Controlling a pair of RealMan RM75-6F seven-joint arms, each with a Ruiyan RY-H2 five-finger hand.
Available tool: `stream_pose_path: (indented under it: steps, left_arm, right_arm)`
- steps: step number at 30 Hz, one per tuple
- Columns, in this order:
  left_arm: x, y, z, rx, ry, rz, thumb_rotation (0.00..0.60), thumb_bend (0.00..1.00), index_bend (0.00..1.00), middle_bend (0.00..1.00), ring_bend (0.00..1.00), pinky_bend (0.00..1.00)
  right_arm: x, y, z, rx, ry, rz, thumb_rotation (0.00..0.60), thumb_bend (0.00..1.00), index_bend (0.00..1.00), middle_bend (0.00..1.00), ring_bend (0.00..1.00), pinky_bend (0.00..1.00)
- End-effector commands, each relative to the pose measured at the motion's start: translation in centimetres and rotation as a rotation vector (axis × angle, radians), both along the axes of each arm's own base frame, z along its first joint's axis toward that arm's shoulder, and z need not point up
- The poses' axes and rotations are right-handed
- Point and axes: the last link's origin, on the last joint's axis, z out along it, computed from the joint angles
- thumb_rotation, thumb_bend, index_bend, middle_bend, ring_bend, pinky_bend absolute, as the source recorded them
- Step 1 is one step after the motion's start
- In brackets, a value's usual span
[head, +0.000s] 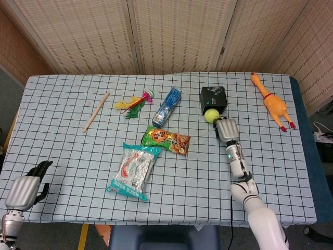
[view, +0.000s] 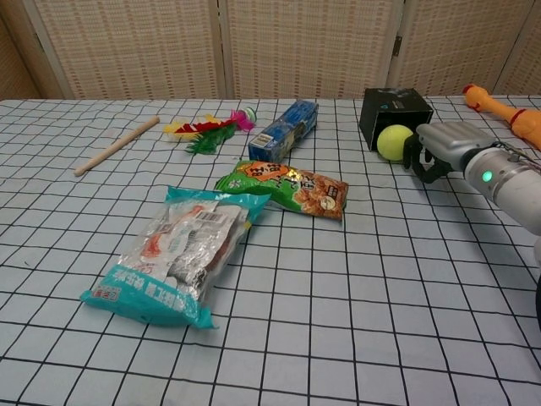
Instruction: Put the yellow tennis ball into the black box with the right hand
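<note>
Risk of a rolling ball rather than a lifted one: on the checked blue-and-white cloth-covered counter (head: 62, 130) sits the small black cardboard box (head: 214, 99), on its side, with its opening toward the cameras. Could end with the fuzzy yellow tennis ball (head: 210, 115) simply pushed against the box wall instead of going inside, though the box is open on this side. Could also skid the light box backward along the cloth under any further push.

Resting on the counter, touching or just beside the near face of the box; in the chest view (view: 390, 142) pressed up close to the box (view: 394, 116).

Right robot hand (head: 226, 129) low over the cloth, just beside the ball on its right, forearm stretched out along the counter toward the box. In the chest view, right robot hand (view: 439, 148) with dark fingers (view: 420, 156) curled downward next to the ball, touching it at most from the side; no wrap around it visible, so not judged a hold. Cannot tell whether any fingertip actually contacts the ball.

Left robot hand (head: 25, 188) at the near left corner, fingers loosely curled, nothing in it.
</note>
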Motion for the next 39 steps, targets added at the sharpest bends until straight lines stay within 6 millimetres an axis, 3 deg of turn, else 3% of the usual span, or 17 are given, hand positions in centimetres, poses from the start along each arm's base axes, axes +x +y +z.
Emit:
stream_pose_path:
  steps: [1, 6, 9, 16, 28, 30, 32, 33, 35, 37, 39]
  left_arm:
    - [-0.1, 0.1, 0.0, -0.002, 0.001, 0.003, 0.6, 0.55, 0.13, 0.12, 0.24, 0.62]
    - [-0.1, 0.0, 0.0, 0.0, 0.001, 0.005, 0.6, 0.55, 0.13, 0.12, 0.24, 0.62]
    - [-0.1, 0.1, 0.0, 0.0, 0.001, 0.004, 0.6, 0.55, 0.13, 0.12, 0.24, 0.62]
    - [-0.1, 0.1, 0.0, 0.0, 0.0, 0.003, 0.6, 0.55, 0.13, 0.12, 0.24, 0.62]
    - [0.3, -0.1, 0.1, 0.003, -0.005, -0.014, 0.6, 0.55, 0.13, 0.12, 0.24, 0.62]
    - [0.4, -0.2, 0.2, 0.006, -0.008, -0.021, 0.6, 0.55, 0.13, 0.12, 0.24, 0.62]
    - [0.6, -0.3, 0.3, 0.009, -0.013, -0.029, 0.6, 0.55, 0.13, 0.12, 0.24, 0.62]
    - [0.7, -0.3, 0.3, 0.009, -0.014, -0.033, 0.6, 0.55, 0.13, 0.12, 0.24, 0.62]
    - [0.8, -0.5, 0.4, 0.011, -0.021, -0.042, 0.6, 0.55, 0.13, 0.12, 0.24, 0.62]
    - [1.0, -0.6, 0.5, 0.009, -0.026, -0.051, 0.6, 0.55, 0.13, 0.12, 0.24, 0.62]
    - [1.2, -0.7, 0.6, 0.008, -0.029, -0.061, 0.6, 0.55, 0.13, 0.12, 0.24, 0.62]
  right_arm:
    - [0.2, 0.0, 0.0, 0.007, -0.01, 0.018, 0.6, 0.26, 0.26, 0.24, 0.14, 0.38]
    - [0.4, 0.0, -0.1, 0.017, -0.032, 0.029, 0.6, 0.2, 0.09, 0.09, 0.01, 0.23]
    - [0.4, 0.0, -0.2, 0.024, -0.038, 0.029, 0.6, 0.17, 0.01, 0.04, 0.0, 0.17]
    - [0.3, 0.0, -0.2, 0.034, -0.053, 0.023, 0.6, 0.12, 0.0, 0.0, 0.0, 0.12]
    - [0.4, 0.4, 0.9, -0.012, -0.054, 0.096, 0.6, 0.12, 0.0, 0.0, 0.0, 0.12]
    - [0.3, 0.7, 1.4, -0.031, -0.044, 0.122, 0.6, 0.12, 0.05, 0.02, 0.0, 0.12]
    - [0.1, 1.3, 2.2, -0.065, -0.027, 0.169, 0.6, 0.12, 0.23, 0.12, 0.06, 0.14]
    - [-0.1, 1.6, 2.6, -0.081, -0.02, 0.189, 0.6, 0.13, 0.33, 0.2, 0.11, 0.18]
    - [-0.6, 2.8, 3.7, -0.133, 0.0, 0.235, 0.6, 0.13, 0.44, 0.31, 0.22, 0.3]
    - [-1.2, 4.3, 4.8, -0.183, -0.004, 0.257, 0.6, 0.14, 0.5, 0.37, 0.29, 0.41]
    - [-1.8, 6.2, 6.0, -0.222, -0.007, 0.261, 0.6, 0.14, 0.52, 0.38, 0.3, 0.44]
